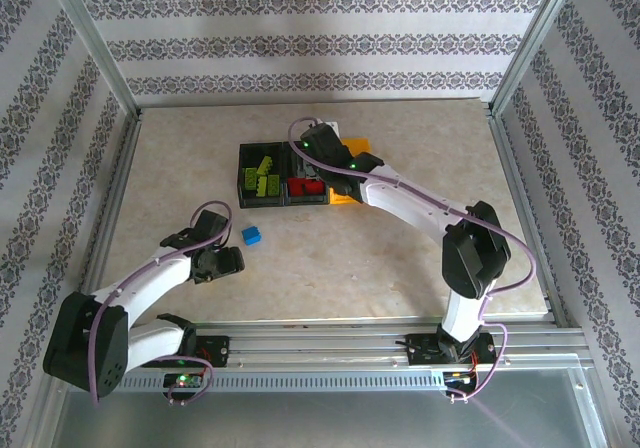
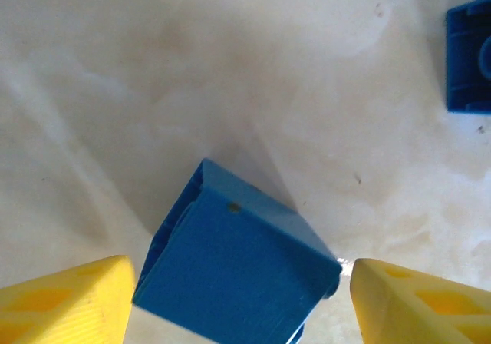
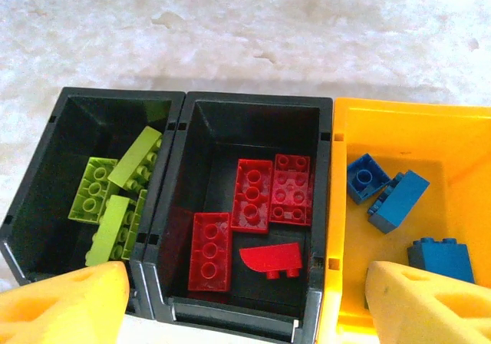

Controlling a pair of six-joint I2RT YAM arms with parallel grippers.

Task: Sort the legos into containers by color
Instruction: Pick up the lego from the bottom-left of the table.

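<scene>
- Bare table (image 1: 170, 168) lies open left of and beyond the containers (image 3: 253, 98).
- The right arm (image 1: 410, 198) slants across the right half, with the right gripper (image 3: 245, 275) hanging wide-jawed over the containers.
- A loose blue lego (image 1: 251, 235) lies between the containers and the left gripper (image 2: 242, 282).
- A second blue lego (image 2: 230, 275) sits between that gripper's open jaws, not yet gripped.

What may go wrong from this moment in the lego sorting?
1. The blue brick sits skewed between the fingers of the left gripper, to be met near its corners; it may twist or slip when lifted.
2. The right gripper hangs open above the containers, and the yellow bin for blue lies under the right arm; the left arm could bump it there.
</scene>
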